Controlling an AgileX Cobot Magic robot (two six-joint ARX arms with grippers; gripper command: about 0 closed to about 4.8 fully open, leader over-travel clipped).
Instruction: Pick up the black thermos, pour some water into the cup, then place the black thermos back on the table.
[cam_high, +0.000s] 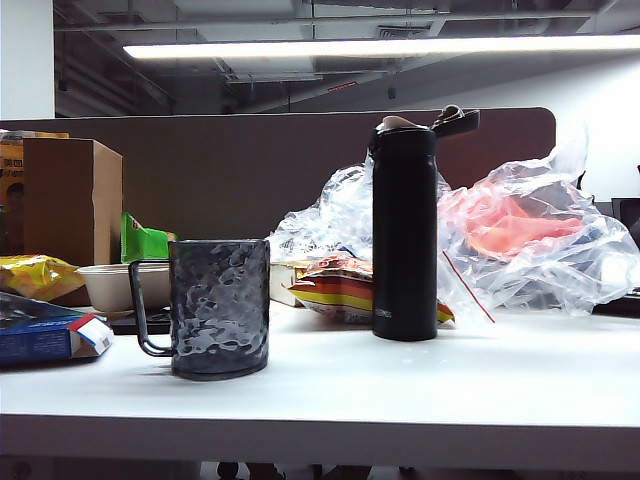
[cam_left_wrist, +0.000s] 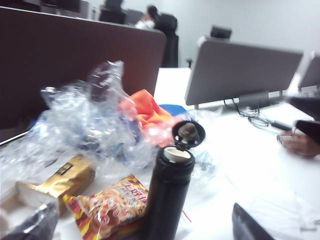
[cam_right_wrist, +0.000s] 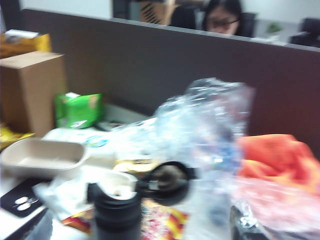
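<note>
**White desk, thermos and mug standing untouched**

Office partitions and a ceiling strip light back a white table (cam_high: 420, 385). The black thermos (cam_high: 404, 230) stands upright mid-desk, lid flipped open, clutter of plastic bags (cam_high: 520, 240) behind. The cup (cam_high: 215, 305) sits nearer the front edge, to its left. Neither the left gripper nor the right gripper shows clearly; both stand fully open, holding nothing.

black thermos (cam_left_wrist: 167, 192) upright, lid flipped open, snack packet (cam_left_wrist: 107, 207) beside, crumpled plastic (cam_left_wrist: 85, 120) behind
</note>
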